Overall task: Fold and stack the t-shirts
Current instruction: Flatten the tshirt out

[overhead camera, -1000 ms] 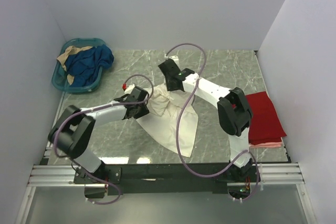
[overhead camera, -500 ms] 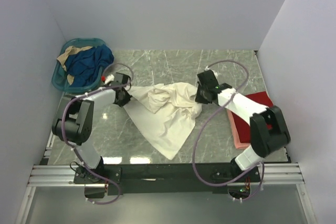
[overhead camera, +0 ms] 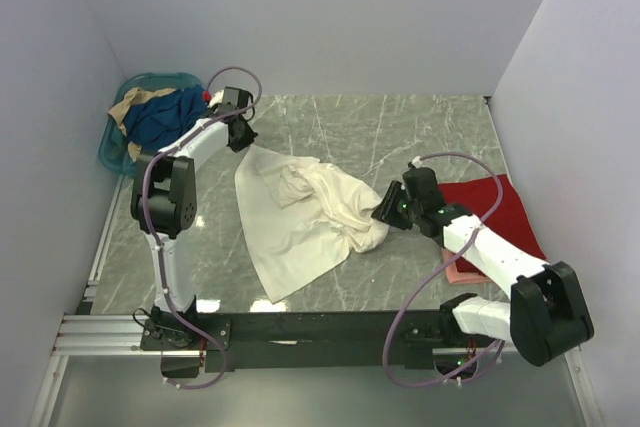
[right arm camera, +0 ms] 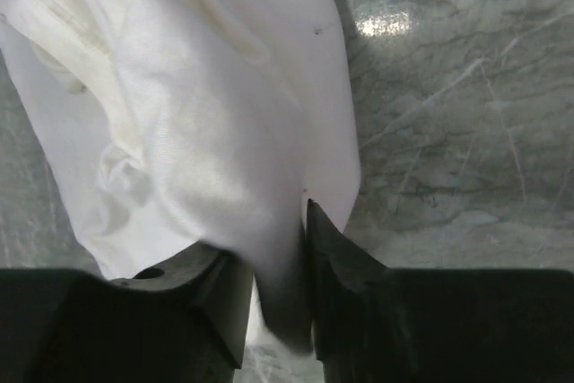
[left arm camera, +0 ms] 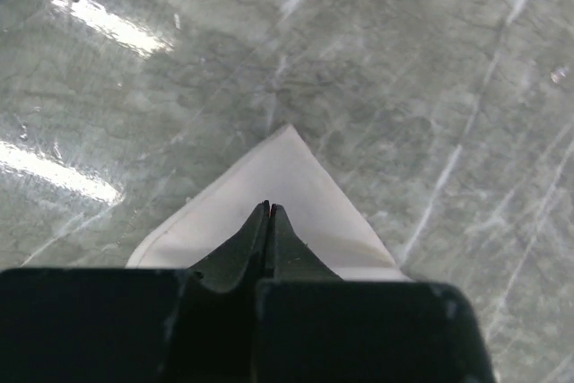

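Note:
The cream-white t-shirt (overhead camera: 300, 217) lies crumpled and partly spread on the marble table. My left gripper (overhead camera: 241, 135) is shut on its far left corner (left arm camera: 289, 177), low over the table near the basket. My right gripper (overhead camera: 384, 211) is shut on a bunched fold at its right edge (right arm camera: 224, 132), with cloth pinched between the fingers (right arm camera: 336, 257). The red t-shirt (overhead camera: 503, 215) lies folded at the right on top of the pink one (overhead camera: 458, 272), of which only an edge shows.
A teal basket (overhead camera: 112, 155) with blue and tan clothes stands at the back left corner, close to my left gripper. White walls close in the table at the left, back and right. My right arm lies over the red t-shirt's near left part.
My left gripper has pulled the shirt's corner back and left toward the basket. My right gripper has pulled the other side nearer and to the right, stretching the shirt wider.

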You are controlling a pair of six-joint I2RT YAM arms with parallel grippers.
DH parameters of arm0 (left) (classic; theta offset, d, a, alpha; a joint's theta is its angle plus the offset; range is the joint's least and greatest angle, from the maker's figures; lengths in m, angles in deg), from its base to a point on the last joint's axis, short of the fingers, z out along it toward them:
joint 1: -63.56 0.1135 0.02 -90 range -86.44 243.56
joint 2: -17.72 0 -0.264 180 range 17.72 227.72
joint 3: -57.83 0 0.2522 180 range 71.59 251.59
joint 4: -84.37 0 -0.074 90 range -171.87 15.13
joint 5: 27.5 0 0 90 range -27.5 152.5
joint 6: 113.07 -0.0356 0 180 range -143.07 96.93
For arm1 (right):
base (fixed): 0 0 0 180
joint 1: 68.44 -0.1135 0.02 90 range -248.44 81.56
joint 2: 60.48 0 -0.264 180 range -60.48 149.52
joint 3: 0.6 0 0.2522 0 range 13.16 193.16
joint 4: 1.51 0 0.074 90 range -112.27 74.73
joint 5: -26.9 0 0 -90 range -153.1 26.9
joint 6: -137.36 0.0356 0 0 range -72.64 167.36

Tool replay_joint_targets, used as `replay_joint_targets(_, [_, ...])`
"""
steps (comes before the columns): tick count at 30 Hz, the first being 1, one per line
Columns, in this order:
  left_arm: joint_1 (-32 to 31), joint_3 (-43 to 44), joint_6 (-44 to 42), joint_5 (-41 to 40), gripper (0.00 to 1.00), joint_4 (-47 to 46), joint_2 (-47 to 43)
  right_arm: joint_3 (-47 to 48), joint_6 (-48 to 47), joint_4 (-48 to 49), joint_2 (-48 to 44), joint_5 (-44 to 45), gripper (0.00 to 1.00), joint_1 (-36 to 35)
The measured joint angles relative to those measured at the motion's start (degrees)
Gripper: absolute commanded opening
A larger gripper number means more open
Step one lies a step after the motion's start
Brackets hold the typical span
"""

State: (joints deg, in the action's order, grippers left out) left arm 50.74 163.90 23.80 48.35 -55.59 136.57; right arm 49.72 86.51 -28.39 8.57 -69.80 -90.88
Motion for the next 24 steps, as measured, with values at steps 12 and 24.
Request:
replay_joint_targets(12, [-5.14,-28.48,-1.62,7.61,0.51,-4.20,-32.74,-0.20,-2.71,-5.38,-10.64,2.62,0.54,1.42])
replay_joint_targets(24, [-22.23,-58.03,9.18,5.60,0.50,2.51,-61.81,-1.92,-0.98,-9.75,-17.49,6.12,0.53,-11.13])
